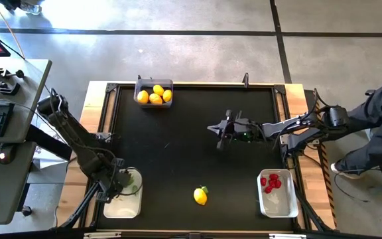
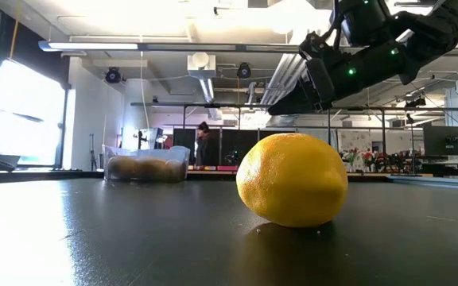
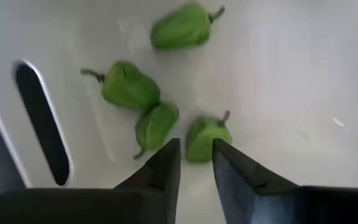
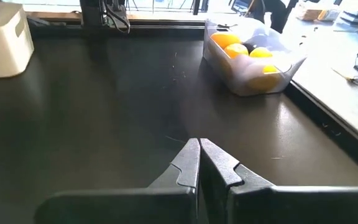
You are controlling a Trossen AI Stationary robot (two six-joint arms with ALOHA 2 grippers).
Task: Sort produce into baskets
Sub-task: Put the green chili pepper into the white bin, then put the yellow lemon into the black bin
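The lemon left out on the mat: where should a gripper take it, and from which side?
Grip the lemon across its rounded middle, coming straight down from above. It lies on the black mat, a small green piece right against it. The right gripper, shut and empty over mid-table, looks better placed for it.

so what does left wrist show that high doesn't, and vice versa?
Only the left wrist view: four green pieces, two of them touching, in the white bin, with the left gripper just above one, jaws a little open. Only the high view: the lemon loose on the table, the lemon bin, the strawberry bin, the right gripper. Both: the white bin and the left gripper.
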